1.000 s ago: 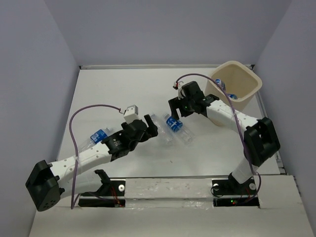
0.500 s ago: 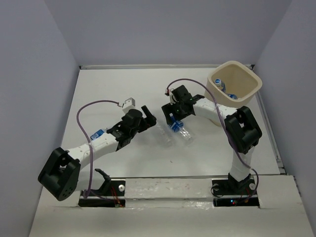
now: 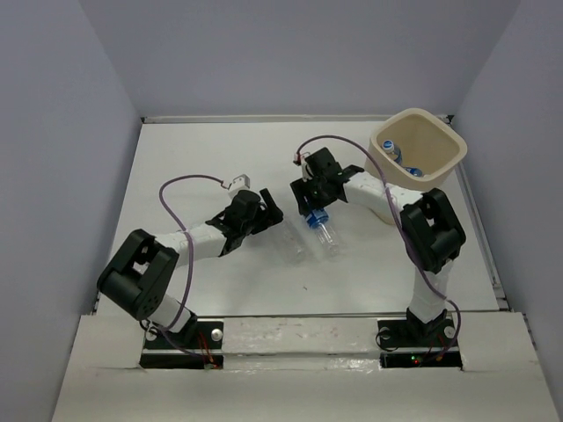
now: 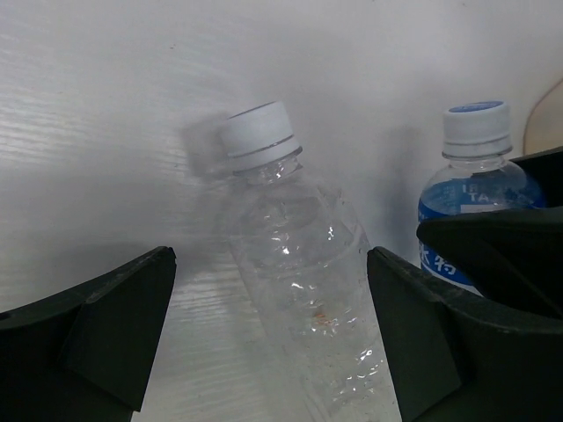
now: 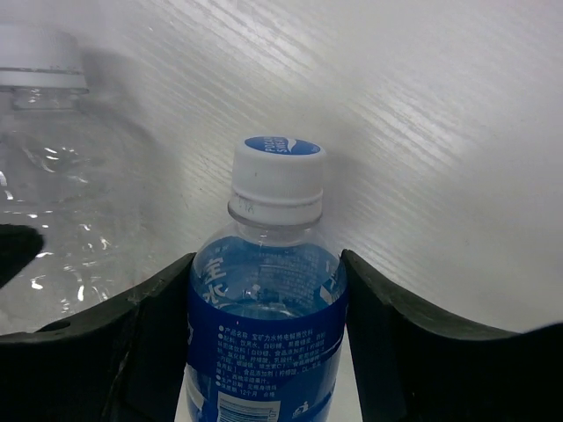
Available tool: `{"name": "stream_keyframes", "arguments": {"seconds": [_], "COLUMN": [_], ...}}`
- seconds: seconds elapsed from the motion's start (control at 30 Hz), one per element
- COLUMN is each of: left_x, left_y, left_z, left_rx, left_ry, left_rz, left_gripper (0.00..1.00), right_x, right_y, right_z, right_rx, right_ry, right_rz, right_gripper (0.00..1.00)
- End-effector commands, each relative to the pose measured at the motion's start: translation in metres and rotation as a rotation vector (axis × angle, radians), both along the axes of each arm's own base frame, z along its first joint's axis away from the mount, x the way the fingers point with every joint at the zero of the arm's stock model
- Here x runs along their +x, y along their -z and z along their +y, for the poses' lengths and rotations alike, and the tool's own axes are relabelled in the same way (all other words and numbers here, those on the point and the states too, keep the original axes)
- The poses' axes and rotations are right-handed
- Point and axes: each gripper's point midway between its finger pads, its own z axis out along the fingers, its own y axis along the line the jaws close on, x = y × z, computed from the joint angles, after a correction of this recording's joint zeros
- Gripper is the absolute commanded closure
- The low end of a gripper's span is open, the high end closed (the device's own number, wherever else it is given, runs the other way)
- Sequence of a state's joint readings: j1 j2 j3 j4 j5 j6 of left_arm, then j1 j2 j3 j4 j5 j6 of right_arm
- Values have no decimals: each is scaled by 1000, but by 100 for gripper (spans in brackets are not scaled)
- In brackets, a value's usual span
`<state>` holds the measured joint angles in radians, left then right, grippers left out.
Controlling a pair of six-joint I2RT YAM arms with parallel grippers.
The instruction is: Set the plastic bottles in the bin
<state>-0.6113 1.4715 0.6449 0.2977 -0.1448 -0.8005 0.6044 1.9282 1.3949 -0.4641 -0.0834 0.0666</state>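
Robot lab test cell, plain grey walls (image 3: 290, 53) boxing in a white worktop (image 3: 211, 158), left arm (image 3: 198, 236) and right arm (image 3: 374, 189) sitting bolted at its near edge, purple cable (image 3: 185, 179) looping off each

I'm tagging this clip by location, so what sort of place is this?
Probably a robotics lab cell: a white table boxed in by grey panels, left arm and right arm bolted at its near edge, and only staged props: a clear bottle, a blue-labelled bottle and a beige bin.
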Motion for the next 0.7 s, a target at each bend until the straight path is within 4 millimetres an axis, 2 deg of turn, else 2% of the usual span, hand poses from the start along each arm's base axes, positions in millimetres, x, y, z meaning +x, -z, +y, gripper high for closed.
{"name": "stream_keyframes", "arguments": {"seconds": [0.0, 0.07, 0.17, 0.27, 0.3, 0.37, 0.4, 0.47, 0.5, 0.53, 0.57, 0.6, 0.63, 0.67], "left_x": [18, 22, 29, 31, 28, 29, 27, 25, 22, 21, 19, 16, 13, 11], "left_y": [-15, -6, -4, 1, 3, 2, 2, -5, -3, -5, -8, -15, -17, -23], "left_z": [-20, -26, -30, -30, -29, -28, -25, -23, -20, -19, -17, -14, -13, -12], "left_rx": [-52, -48, -43, -39, -36, -38, -35, -41, -37, -38, -36, -40, -39, -40], "left_ry": [44, 63, 66, 67, 67, 63, 56, 53, 53, 54, 55, 55, 58, 60], "left_rz": [-51, -29, -33, -28, -25, -36, -38, -55, -53, -59, -68, -85, -87, -98], "left_gripper": [1, 1, 9, 22, 28, 33, 40, 43, 43, 47, 47, 48, 48, 48], "right_x": [18, 14, 11, 6, 4, 6, 11, 14, 19, 19, 23, 25, 22, 27], "right_y": [-75, -91, -108, -147, -173, -210, -236, -301, -322, -361, -383, -395, -424, -436], "right_z": [7, 8, 2, -1, -6, -12, -22, -42, -65, -84, -108, -130, -152, -188], "right_rx": [79, 97, 109, 144, 172, 216, 223, 274, 242, 274, 278, 258, 308, 304], "right_ry": [13, 16, 40, 60, 79, 112, 166, 251, 352, 413, 489, 554, 617, 711], "right_rz": [-186, -215, -249, -336, -388, -473, -545, -724, -807, -924, -1002, -1063, -1153, -1208], "right_gripper": [59, 61, 65, 66, 66, 66, 66, 66, 67, 66, 66, 67, 66, 66]}}
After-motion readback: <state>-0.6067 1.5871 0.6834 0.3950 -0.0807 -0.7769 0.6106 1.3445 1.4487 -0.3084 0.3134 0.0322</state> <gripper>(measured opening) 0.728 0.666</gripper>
